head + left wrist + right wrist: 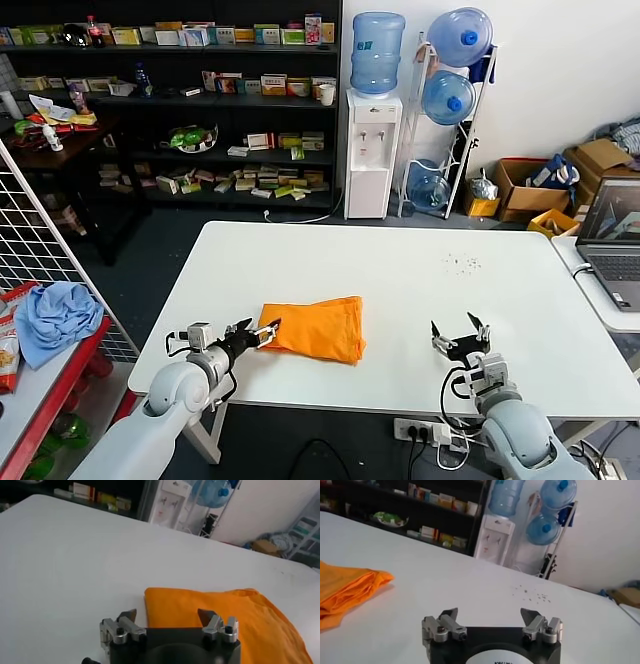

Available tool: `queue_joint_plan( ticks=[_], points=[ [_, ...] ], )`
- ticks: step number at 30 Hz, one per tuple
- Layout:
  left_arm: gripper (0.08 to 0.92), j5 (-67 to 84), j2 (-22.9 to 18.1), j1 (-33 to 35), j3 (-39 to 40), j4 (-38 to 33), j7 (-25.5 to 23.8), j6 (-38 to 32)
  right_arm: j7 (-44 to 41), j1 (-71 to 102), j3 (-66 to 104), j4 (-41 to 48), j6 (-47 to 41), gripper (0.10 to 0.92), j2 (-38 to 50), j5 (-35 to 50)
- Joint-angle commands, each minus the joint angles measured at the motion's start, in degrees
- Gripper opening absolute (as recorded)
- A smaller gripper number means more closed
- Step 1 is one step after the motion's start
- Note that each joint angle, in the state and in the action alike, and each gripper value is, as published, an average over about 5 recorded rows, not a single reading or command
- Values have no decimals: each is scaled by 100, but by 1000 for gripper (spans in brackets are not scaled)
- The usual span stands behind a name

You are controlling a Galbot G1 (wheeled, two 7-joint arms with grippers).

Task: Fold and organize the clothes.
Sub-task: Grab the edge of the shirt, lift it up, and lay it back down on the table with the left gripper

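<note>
**Folded orange shirt on the white table, both grippers empty**

White table (400, 270) fills the middle of a storeroom, with dark shelves of boxed goods and a water dispenser (371, 152) behind it.

On the near left part of this table lies the orange T-shirt (318, 327), already folded into a flat, thick packet with several layers. No lettering shows from this side. It looks soft, light and limp; most likely it will sag and open if it is lifted by one corner only. A better hold is on the stacked edge, pinching all layers together, or on two corners at once. The cloth should not slip much on metal fingers, but the smooth table may let the packet slide when it is pushed.

The left gripper (262, 333) is at the left edge of the shirt, jaws spread wide and holding nothing; whether one fingertip touches the cloth is hard to tell. The right gripper (461, 337) stands well apart on the bare table to the right, also spread and empty.

Farther out, cardboard boxes (525, 190) on the floor hold mixed items, not clear to name. A light blue cloth (58, 315) lies on a red side shelf (45, 385) at the left.
</note>
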State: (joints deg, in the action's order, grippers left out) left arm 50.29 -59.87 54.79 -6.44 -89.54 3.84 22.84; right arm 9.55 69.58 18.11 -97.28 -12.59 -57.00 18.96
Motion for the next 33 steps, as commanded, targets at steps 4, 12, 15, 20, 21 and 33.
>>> queue_joint_plan(
  ticks=[4, 12, 15, 20, 21, 33],
  points=[
    [823, -63, -57, -160, 14, 354, -234, 121, 18, -48, -13, -49, -27, 823, 23, 30],
    [707, -83, -63, -123, 44, 259, -260, 104, 39, -57, -27, -87, -36, 823, 11, 26],
    [620, -92, -77, -95, 57, 241, -258, 102, 63, -54, -31, -115, -50, 823, 25, 29],
    [473, -111, -102, -72, 80, 240, -256, 87, 102, -44, -30, -200, -89, 823, 78, 38],
    [447, -123, -109, -67, 83, 232, -257, 76, 107, -42, -29, -212, -93, 823, 85, 38],
    [137, -231, 88, 129, -109, -61, -33, -132, 130, -100, -100, -273, -102, 823, 46, 31]
  ],
)
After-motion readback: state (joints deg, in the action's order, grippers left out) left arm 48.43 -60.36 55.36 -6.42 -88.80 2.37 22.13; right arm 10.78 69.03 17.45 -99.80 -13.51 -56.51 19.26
